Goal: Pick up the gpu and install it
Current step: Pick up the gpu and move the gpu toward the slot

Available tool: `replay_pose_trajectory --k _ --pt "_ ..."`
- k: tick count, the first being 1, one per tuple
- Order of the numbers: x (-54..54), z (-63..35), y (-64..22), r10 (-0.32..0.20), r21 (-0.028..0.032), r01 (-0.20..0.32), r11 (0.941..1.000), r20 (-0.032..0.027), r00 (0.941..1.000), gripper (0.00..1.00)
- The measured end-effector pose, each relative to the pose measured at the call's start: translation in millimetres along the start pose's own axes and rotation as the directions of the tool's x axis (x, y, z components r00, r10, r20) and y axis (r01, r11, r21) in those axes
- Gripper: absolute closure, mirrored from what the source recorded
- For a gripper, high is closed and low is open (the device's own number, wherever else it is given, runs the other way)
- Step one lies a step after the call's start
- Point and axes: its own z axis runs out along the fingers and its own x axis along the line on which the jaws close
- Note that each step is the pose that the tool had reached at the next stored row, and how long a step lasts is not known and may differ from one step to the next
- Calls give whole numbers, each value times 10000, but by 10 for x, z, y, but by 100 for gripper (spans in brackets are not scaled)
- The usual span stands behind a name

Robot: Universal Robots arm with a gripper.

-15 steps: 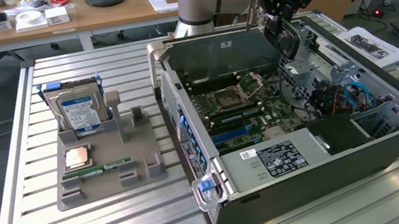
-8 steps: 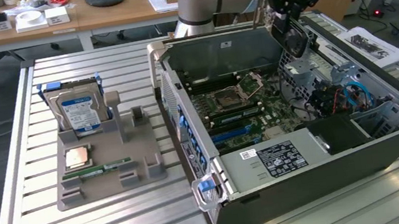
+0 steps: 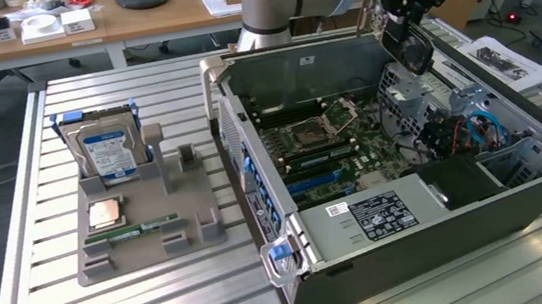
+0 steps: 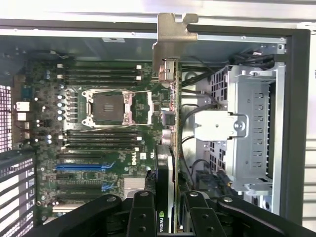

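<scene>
gpu (image 4: 167, 168) clamped in gripper (image 4: 170, 217), hovering above case (image 3: 452, 246)

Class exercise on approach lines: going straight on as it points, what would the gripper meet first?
Likely the motherboard inside the open case, touched first by the card it holds; depth unclear.

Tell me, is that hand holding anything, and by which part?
Yes: the hand grips the gpu by the end opposite its silver bracket, above the open computer case.

You'll find the gpu (image 3: 413, 45) up on edge above the open case: thin dark board, silver bracket at one end.
</scene>
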Motion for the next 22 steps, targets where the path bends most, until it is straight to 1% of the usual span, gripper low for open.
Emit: replay_pose_trajectory --k 2,8,17,22 --pt "-35 2 1 1 -1 -1 10000 0 10000 73" --pt "-41 0 -5 -1 2 1 10000 0 10000 73" --pt "-53 -2 -98 1 -1 -1 10000 1 10000 73" --pt "-53 19 -106 1 -1 -1 10000 0 10000 73"
